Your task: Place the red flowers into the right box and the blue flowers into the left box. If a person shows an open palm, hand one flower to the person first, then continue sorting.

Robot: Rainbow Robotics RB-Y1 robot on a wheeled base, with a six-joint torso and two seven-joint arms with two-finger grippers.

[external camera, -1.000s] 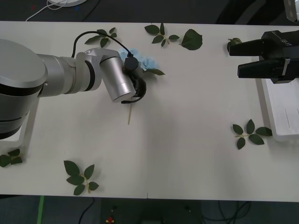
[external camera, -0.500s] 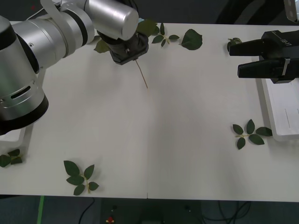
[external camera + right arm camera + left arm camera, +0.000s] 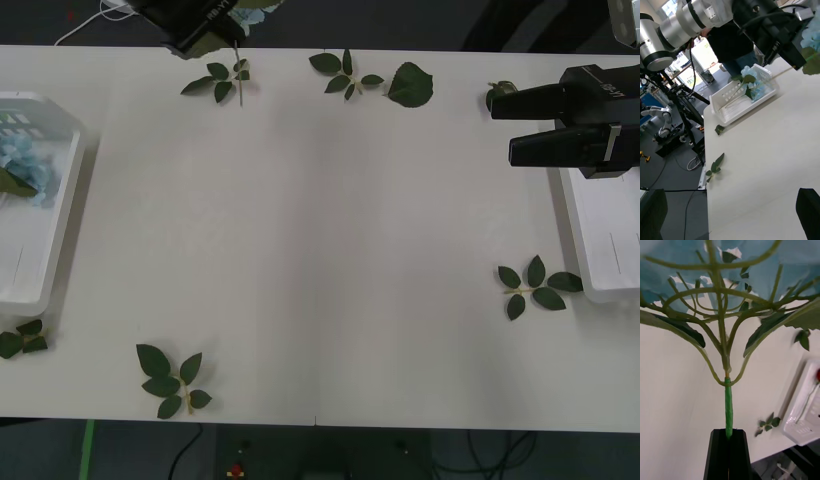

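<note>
Front view: left gripper (image 3: 205,25) at far table edge, holds blue flower (image 3: 250,14). Wide bare table (image 3: 320,220) middle. Left box (image 3: 62,215) holds blue flowers (image 3: 20,160). Right gripper (image 3: 515,125) above right box (image 3: 600,240), fingers spread, empty. Leaf sprigs (image 3: 530,285) scattered.

Right wrist view: left box (image 3: 748,98) near table corner.

Left wrist view: fingers (image 3: 718,453) pressed on green stem (image 3: 728,416).

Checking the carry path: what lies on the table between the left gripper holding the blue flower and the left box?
In the front view, bare tabletop separates the left gripper from the left box; the held blue flower hangs above.
</note>
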